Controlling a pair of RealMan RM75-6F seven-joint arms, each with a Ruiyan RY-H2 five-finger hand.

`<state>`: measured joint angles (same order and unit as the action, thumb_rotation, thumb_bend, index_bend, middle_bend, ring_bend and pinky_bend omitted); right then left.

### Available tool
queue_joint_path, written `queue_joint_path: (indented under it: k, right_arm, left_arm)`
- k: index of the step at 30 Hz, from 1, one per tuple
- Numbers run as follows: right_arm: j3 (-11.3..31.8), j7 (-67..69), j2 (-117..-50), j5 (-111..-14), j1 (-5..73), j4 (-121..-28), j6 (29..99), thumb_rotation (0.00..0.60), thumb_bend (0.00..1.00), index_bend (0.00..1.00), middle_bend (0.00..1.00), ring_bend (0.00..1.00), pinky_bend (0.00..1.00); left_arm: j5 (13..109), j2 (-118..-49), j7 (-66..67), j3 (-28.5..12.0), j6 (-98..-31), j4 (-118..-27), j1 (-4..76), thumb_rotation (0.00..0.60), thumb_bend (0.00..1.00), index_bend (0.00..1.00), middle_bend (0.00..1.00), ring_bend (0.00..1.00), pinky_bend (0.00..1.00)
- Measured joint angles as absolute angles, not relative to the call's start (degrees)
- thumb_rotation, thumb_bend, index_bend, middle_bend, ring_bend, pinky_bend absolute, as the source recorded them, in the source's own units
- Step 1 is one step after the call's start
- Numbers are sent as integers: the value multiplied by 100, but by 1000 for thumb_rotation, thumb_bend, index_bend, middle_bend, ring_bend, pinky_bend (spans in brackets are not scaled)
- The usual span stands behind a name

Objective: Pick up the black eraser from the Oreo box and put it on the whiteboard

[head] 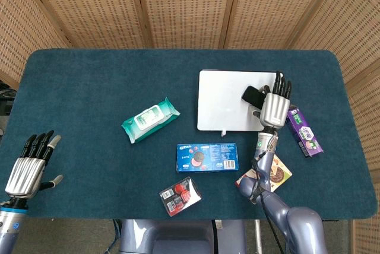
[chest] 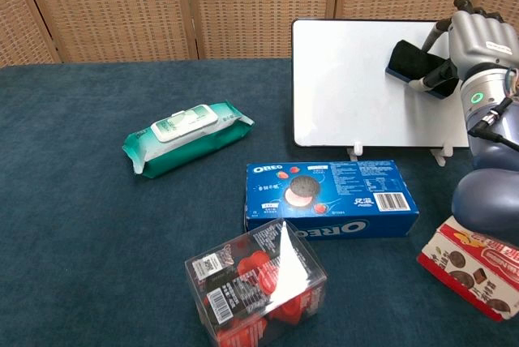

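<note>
On whiteboard (chest: 357,79): eraser (chest: 408,59) down, off Oreo box (chest: 331,198) | right hand (head: 274,105) fingers loosely around it | left hand (head: 27,171) open, idle | right: release, withdraw

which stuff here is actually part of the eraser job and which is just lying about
Part of the job:
black eraser, on the board
flat white whiteboard
blue Oreo box
right hand

Just lying about:
green wet-wipes pack
clear box of red sweets
purple snack packet
red-and-white biscuit box
left hand
</note>
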<state>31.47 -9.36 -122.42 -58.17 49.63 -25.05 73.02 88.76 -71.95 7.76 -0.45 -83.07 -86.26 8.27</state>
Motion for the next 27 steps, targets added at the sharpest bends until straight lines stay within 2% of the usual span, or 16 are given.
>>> queue_joint_path:
  k: [10,16,22,27]
  right_arm:
    - [3114,-906,-12136,-5896,4829,-2824,7497,600,49,0,0,0,0]
    - [3072,-942,-12028,-5947,4674,-3231,7651,600,0,0,0,0,0]
    - [2984,-1003,-11851,-6048,4452,-3775,7890,600,0,0,0,0,0]
    - [2784,-1038,-11560,-6220,4095,-4645,8175,600,0,0,0,0,0]
  left_arm:
    - [8889,-7183,782,-38,-8314,-8639,825,600,161,0,0,0,0]
    - [8914,-7166,785,-28,-8334,-8671,818,600,161,0,0,0,0]
    - [8926,-7140,741,-20,-8341,-8688,813,600,161,0,0,0,0]
    - [8952,-7122,698,-7,-8360,-8705,805,600,160,0,0,0,0]
